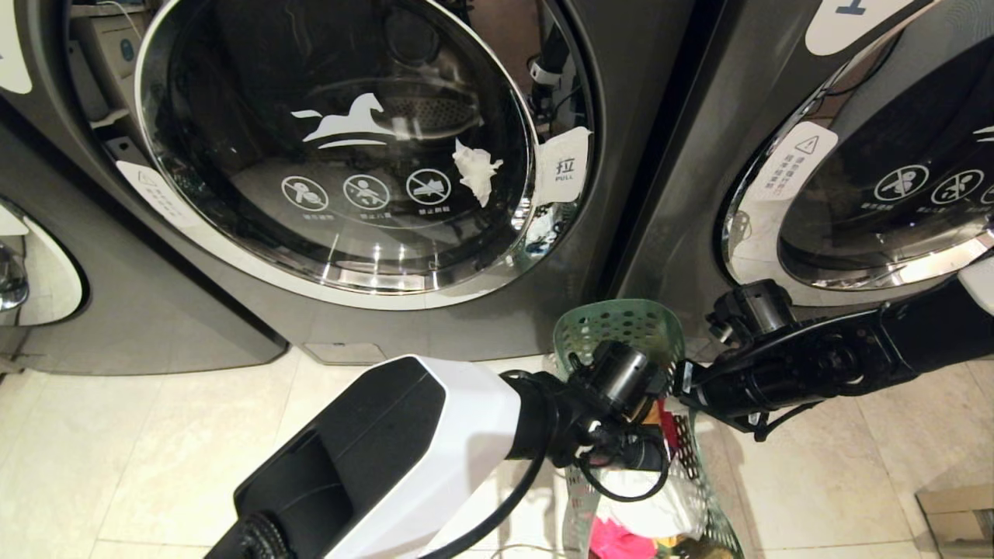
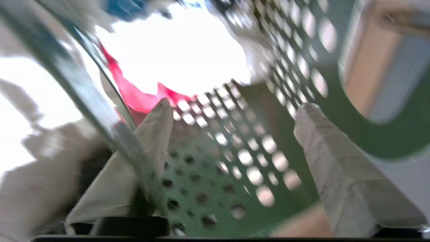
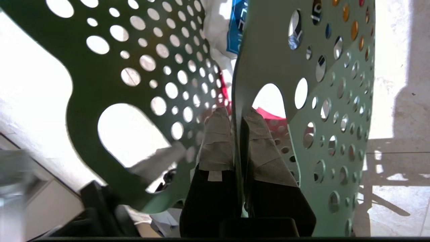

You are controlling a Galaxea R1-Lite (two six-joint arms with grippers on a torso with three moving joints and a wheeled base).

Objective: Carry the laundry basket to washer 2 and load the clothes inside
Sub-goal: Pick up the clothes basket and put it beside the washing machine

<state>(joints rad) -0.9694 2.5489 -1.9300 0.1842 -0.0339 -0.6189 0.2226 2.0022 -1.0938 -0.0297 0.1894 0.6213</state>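
left gripper [image 2: 231, 124] spread, straddling laundry basket [image 1: 621, 326] rim, gripping nothing | right gripper [image 3: 237, 117] pinching basket wall | washer 2 [image 1: 349, 155] door closed

The head view is warmly and evenly lit, with bright highlights on the chrome rim of the washer door [image 1: 334, 147], whose dark glass mirrors the room. Straight edges bow toward the corners of that view. The left wrist view is heavily smeared: the green laundry basket [image 2: 235, 161] wall is soft, and a white area beyond it is blown out, possibly a garment. The right wrist view is sharper; the floor [image 3: 399, 101] glares white and carries hard dark shadows.
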